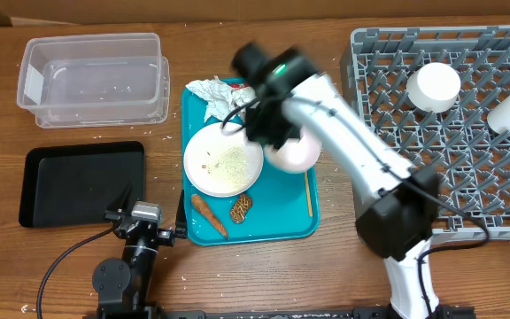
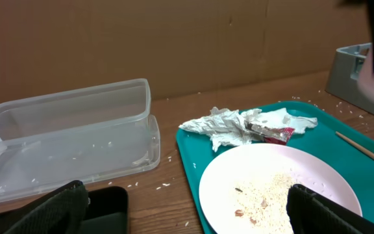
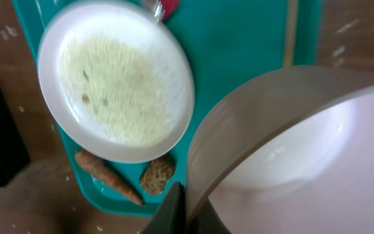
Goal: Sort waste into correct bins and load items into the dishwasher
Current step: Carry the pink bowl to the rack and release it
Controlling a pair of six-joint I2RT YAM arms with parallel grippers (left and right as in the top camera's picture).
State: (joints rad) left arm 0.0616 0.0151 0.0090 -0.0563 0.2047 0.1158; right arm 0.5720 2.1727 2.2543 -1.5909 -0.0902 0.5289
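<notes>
- The right tool [image 3: 186, 207] is closed on the rim of a white bowl [image 1: 294, 152], which it pinches by the wall. The bowl hangs tilted over the teal tray [image 1: 286, 221], just right of the plate [image 1: 223, 159].
- The left tool [image 2: 184, 211] stands wide open and holds nothing. It hovers well above the tabletop at the tray's near left.
- The bowl looks stiff, smooth and breakable. Held only at the rim it can swing or slip, so I would carry it slowly to the dish rack [image 1: 450, 133] on the right.
- The plate is flat and strewn with rice, and only its edge offers a hold. Tipping it would spill the grains.
- The napkins [image 1: 212, 91] are soft and light, so any fold will do. The carrot [image 1: 209, 215] is firm and best pinched mid-length.
</notes>
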